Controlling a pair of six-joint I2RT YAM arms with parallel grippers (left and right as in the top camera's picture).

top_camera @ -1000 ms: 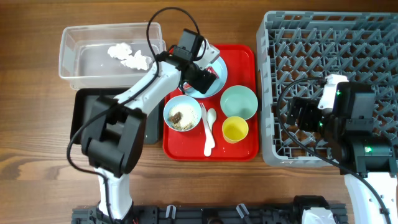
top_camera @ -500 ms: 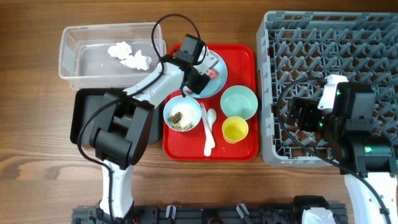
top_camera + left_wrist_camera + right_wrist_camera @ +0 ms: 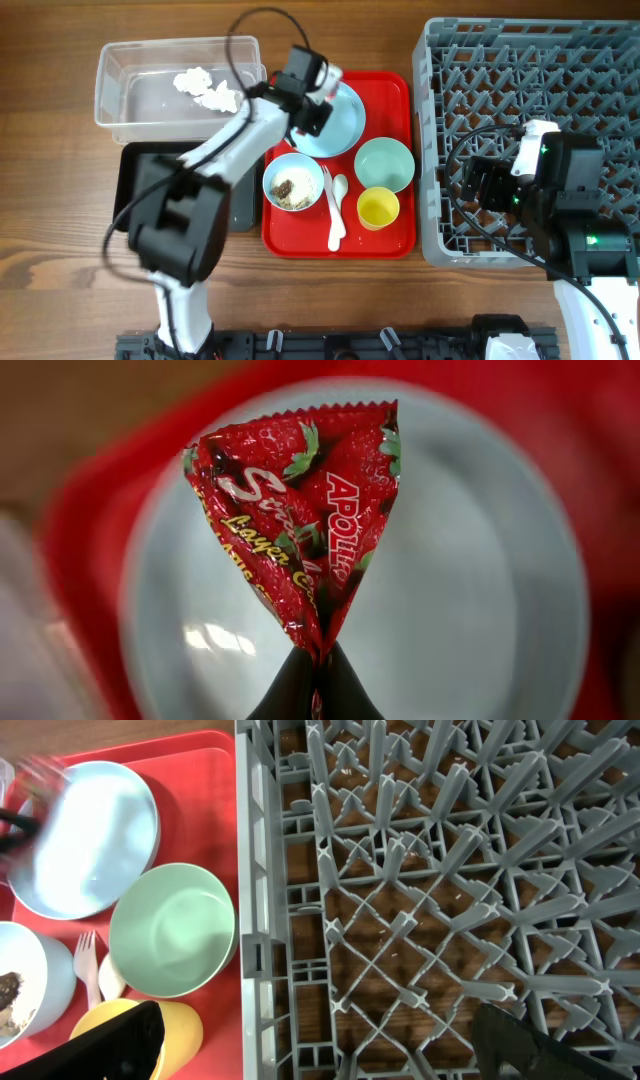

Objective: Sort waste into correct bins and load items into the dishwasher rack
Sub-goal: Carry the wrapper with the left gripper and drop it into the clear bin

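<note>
The left gripper (image 3: 318, 665) is pinched shut on one corner of the wrapper (image 3: 300, 520), which fans out over the plate (image 3: 480, 620). The clear tub (image 3: 130, 95) lies just to its left. Far off, the right gripper (image 3: 315, 1020) gapes empty above the rack (image 3: 450, 870).

The left arm (image 3: 235, 135) is made of slim white links joined by boxy black motor housings. The right arm (image 3: 565, 200) has the same black housings, with a white cap and small green lights (image 3: 592, 240), and a thin black cable (image 3: 446, 170) loops beside it. The left fingers (image 3: 290, 685) are glossy, dark and taper to narrow tips, while the right fingers (image 3: 110, 1045) are broad and matte black.
</note>
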